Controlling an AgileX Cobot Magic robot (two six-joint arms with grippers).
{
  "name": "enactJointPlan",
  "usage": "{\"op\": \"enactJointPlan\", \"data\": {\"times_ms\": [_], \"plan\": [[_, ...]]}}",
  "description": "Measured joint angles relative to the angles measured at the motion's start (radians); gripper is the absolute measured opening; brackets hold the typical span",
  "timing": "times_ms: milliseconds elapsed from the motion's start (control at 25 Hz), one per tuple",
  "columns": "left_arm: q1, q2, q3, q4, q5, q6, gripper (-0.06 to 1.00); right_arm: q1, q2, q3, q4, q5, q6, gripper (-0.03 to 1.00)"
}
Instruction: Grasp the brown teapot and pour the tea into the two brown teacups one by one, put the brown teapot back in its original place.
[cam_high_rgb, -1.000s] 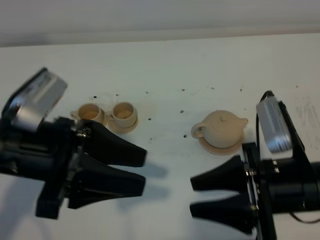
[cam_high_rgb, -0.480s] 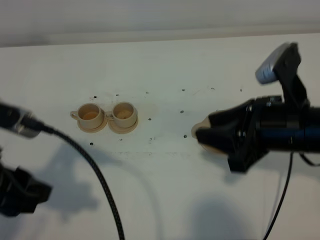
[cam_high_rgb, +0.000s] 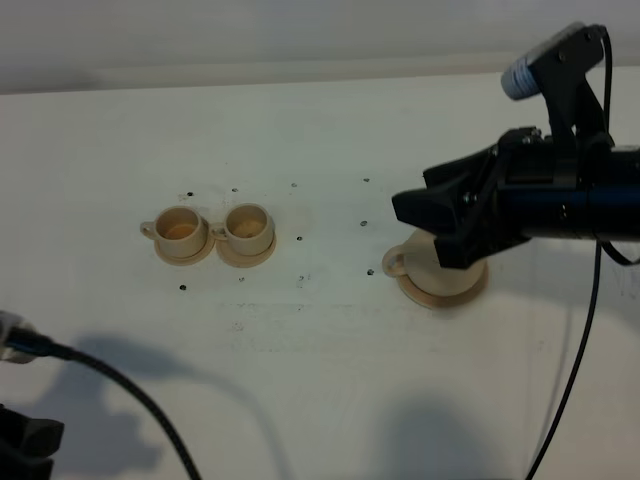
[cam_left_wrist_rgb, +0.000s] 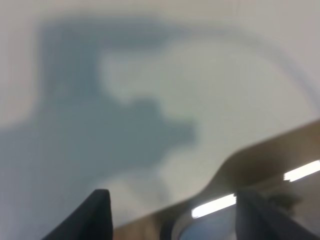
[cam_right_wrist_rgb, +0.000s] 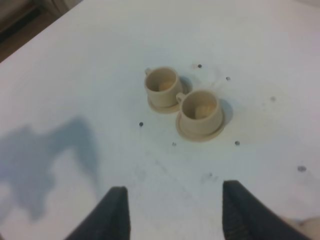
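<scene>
The brown teapot (cam_high_rgb: 413, 268) stands on its wide saucer, the original place (cam_high_rgb: 446, 299), at the right. Only its loop handle and lower body show, because my right gripper (cam_high_rgb: 420, 228) hovers above it and hides the lid and spout. That gripper (cam_right_wrist_rgb: 177, 212) is open, with bare table between its fingers. The two brown teacups (cam_high_rgb: 181, 229) (cam_high_rgb: 248, 227) sit side by side on small saucers at the left, and the right wrist view shows them too (cam_right_wrist_rgb: 162, 86) (cam_right_wrist_rgb: 199, 111). My left gripper (cam_left_wrist_rgb: 172, 210) is open over the table's edge, holding nothing.
The white table (cam_high_rgb: 320, 340) has small dark specks around the cups. A black cable (cam_high_rgb: 150, 410) from the left arm crosses the lower left corner. Past the table's edge the floor (cam_left_wrist_rgb: 280, 160) shows in the left wrist view.
My right arm swung up from the near edge and now hovers over the teapot. The left arm withdrew to the lower left corner, leaving mostly its cable in the high view.
</scene>
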Motion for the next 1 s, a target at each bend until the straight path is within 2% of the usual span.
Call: {"op": "enactJointPlan", "data": {"times_ms": [120,360,680,760,840,1000], "plan": [[0.0,-0.086,0.0,-0.001,0.011,-0.001,0.51,0.0,0.009,-0.025,0.0,0.0,0.0,0.42],[0.0,-0.287,0.025,-0.014,0.112,-0.002,0.51,0.0,0.012,-0.052,-0.002,0.005,0.0,0.42],[0.006,-0.464,0.026,-0.03,0.114,0.002,0.51,0.0,0.025,-0.095,-0.004,0.005,0.0,0.42],[0.043,-0.49,0.026,-0.032,0.116,0.002,0.51,0.0,0.037,-0.106,-0.004,0.006,0.003,0.42],[0.11,-0.506,0.026,-0.032,0.116,0.002,0.51,0.0,0.05,-0.117,-0.009,0.007,0.015,0.42],[0.216,-0.54,0.028,-0.032,0.115,0.002,0.51,0.0,0.063,-0.141,-0.058,0.011,0.057,0.42]]}}
